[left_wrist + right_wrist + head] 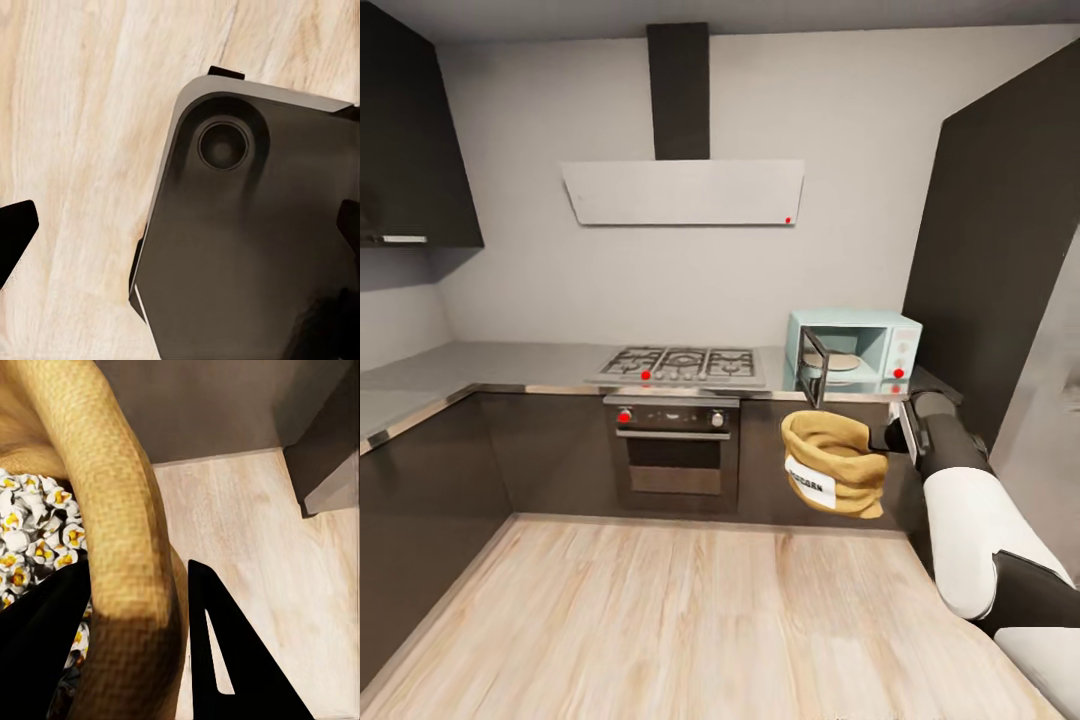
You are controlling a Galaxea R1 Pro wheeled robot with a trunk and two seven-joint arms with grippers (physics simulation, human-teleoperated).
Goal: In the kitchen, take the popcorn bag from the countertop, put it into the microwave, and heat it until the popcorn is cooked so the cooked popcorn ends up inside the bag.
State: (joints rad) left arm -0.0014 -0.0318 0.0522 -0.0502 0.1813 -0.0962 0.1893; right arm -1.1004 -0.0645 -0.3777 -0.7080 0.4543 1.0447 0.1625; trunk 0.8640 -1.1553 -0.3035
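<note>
One gripper, the right gripper (139,645), is clamped over the rolled rim of the popcorn bag (832,462), carrying it upright so the popcorn (34,540) stays in, below the open microwave (855,347); the left claw is open and empty

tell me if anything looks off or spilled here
Nothing spilled. The tan sack-like popcorn bag hangs in mid-air over the wooden floor, tilted, pinched by its rolled rim in the right gripper. The pale mint-blue microwave stands with its door open, and white popcorn sits inside the bag.
</note>
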